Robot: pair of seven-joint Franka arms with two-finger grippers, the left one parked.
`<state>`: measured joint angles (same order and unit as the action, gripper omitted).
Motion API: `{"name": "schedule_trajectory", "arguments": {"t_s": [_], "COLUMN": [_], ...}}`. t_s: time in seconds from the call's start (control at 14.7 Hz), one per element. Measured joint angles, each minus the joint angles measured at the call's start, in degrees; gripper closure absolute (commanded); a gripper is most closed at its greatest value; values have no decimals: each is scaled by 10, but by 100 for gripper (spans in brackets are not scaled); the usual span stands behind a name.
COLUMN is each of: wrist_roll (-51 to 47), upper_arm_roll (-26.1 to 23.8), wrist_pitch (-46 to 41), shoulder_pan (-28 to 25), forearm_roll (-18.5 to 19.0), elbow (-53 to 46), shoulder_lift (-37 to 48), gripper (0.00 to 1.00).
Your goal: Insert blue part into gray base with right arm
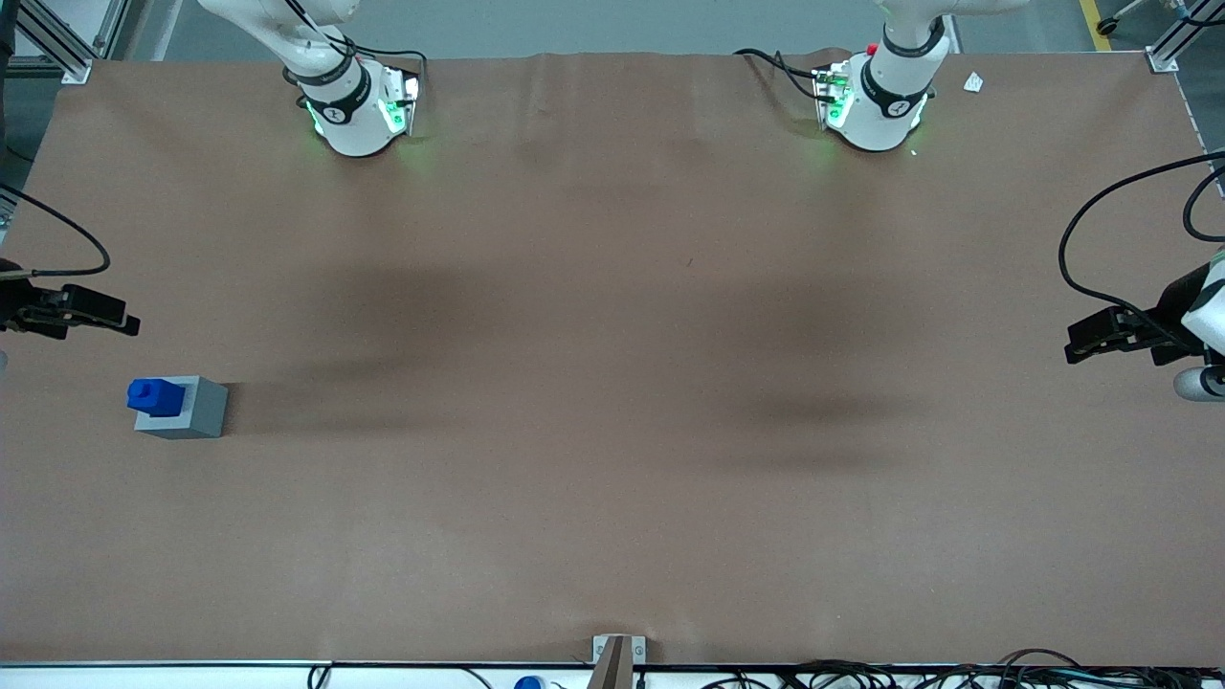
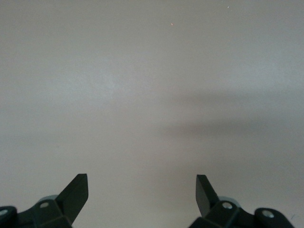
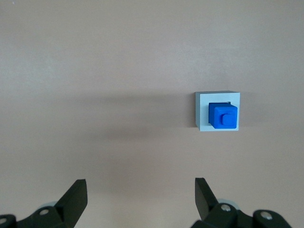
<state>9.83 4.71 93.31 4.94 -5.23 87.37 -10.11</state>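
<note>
blue part (image 3: pixel 223 116): glossy plastic | gray base (image 3: pixel 202 111): matt plastic | claw (image 3: pixel 140 194): matt black

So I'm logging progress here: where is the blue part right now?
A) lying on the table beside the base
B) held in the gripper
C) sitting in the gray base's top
C: the blue part sits in the gray base, while the gripper is open and apart from it.

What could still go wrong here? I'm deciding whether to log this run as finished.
1. The blue part sits in the gray base, but much of it stands above the rim; whether it is fully seated cannot be told.
2. The gripper, open and empty, hangs above the table near the base, farther from the front camera; a low sweep could knock it.
</note>
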Motion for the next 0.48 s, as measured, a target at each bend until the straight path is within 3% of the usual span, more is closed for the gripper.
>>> {"name": "schedule_trajectory", "arguments": {"t_s": [0.48], "wrist_roll": [-66], "upper_arm_roll": [-1], "wrist_pitch": [-37], "shoulder_pan": [-50], "forearm_roll": [5], "elbow": [0], "shoulder_lift": [47], "gripper": [0]}}
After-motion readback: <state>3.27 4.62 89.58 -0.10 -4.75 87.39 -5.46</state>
